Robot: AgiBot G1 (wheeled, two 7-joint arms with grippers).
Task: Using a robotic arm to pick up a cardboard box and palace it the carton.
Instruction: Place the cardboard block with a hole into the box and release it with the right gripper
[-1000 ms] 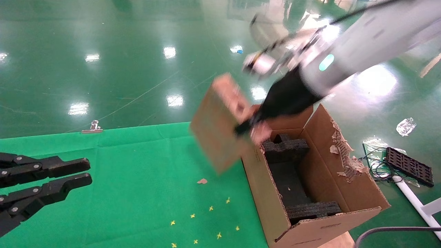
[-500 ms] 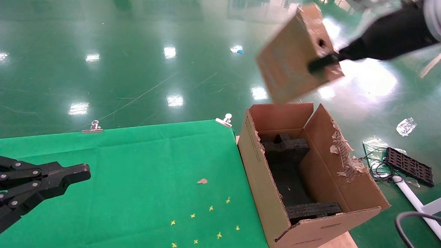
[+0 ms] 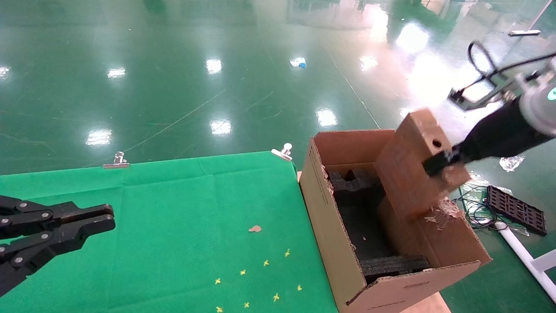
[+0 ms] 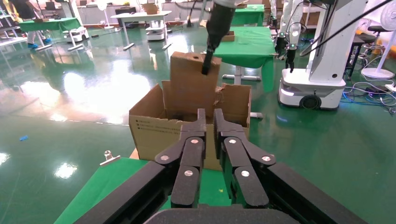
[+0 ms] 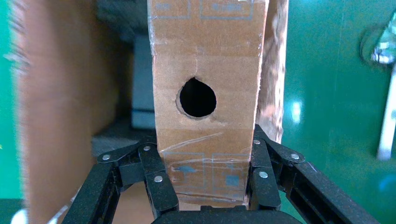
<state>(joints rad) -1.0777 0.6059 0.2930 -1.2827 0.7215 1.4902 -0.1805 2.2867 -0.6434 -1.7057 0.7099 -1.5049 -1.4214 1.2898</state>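
One hand [image 3: 438, 163] grips one cardboard box [image 3: 410, 167] over one carton [image 3: 347, 256].

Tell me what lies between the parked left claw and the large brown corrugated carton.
In the head view, only bare green cloth with a small brown scrap and yellow marks lies between the left claw and the large brown corrugated carton.

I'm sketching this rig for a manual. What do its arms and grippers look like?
The right arm is a white tube with a glowing teal ring, a grey camera block and a looping black cable. Its right gripper is black, with two multi-link fingers joined by silver rivets. The left gripper is the same black riveted linkage; no white arm shows behind it.
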